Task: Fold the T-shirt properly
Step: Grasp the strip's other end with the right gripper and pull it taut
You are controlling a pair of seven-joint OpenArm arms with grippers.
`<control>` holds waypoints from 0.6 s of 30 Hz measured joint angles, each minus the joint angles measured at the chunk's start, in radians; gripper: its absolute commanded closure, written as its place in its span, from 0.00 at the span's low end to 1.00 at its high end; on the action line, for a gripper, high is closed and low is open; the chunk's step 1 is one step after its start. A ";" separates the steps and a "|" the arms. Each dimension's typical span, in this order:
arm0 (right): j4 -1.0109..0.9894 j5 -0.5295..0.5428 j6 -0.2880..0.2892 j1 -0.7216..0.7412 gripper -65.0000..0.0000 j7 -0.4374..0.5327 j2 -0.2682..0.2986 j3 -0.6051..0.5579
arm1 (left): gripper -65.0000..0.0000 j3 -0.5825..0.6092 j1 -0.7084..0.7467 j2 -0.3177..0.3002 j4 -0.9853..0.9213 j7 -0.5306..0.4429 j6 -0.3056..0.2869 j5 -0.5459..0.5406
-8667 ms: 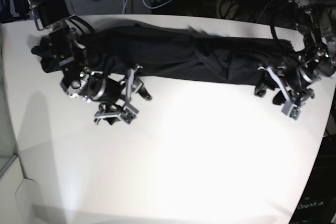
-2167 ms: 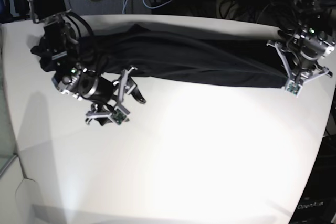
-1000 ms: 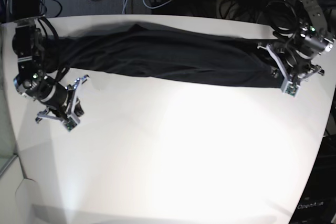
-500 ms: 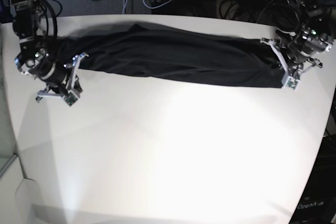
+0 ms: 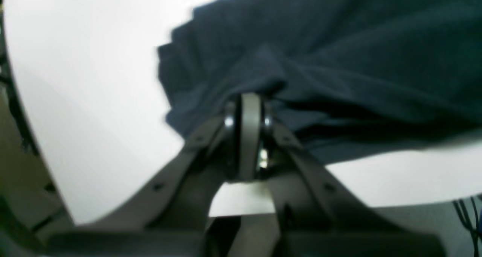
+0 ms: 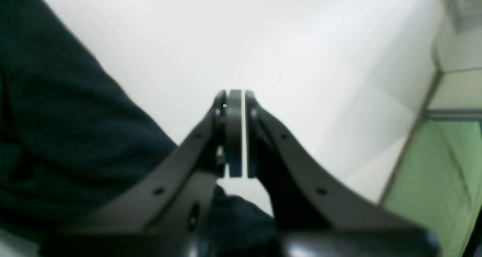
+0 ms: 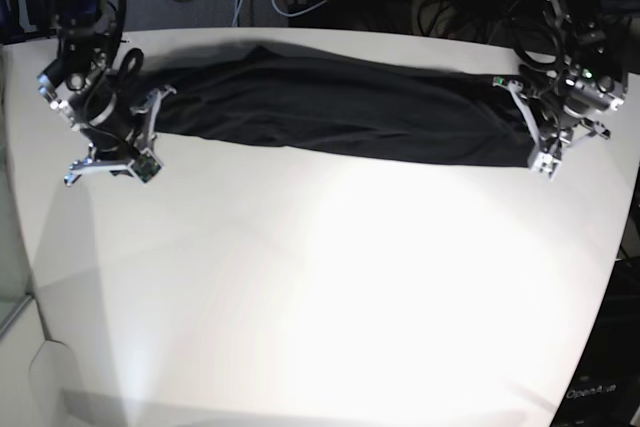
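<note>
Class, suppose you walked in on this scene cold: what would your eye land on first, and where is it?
First, the black T-shirt, stretched in a long dark band across the far side of the white table. Next, the two arms at its ends: the left gripper is shut on the T-shirt, while the right gripper is shut with only table beyond its tips.

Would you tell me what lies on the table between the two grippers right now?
In the base view, only the T-shirt stretches as a long band from the right gripper to the left gripper.
</note>
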 measured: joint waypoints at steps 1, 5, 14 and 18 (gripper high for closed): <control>0.014 0.000 0.002 -0.006 0.99 -0.008 -0.018 0.031 | 0.98 0.000 0.000 0.003 0.000 -0.004 0.000 0.001; 0.049 0.001 0.008 -0.050 0.99 -0.003 -0.071 0.179 | 0.98 -0.005 -0.002 0.000 -0.001 -0.005 0.000 0.001; 0.047 -0.007 0.008 -0.086 0.99 -0.001 -0.213 0.470 | 0.98 -0.004 -0.003 -0.003 -0.026 -0.006 0.000 0.002; -0.018 -0.002 0.009 -0.088 0.99 0.006 -0.229 0.478 | 0.98 -0.004 -0.034 0.000 -0.078 -0.006 0.000 0.005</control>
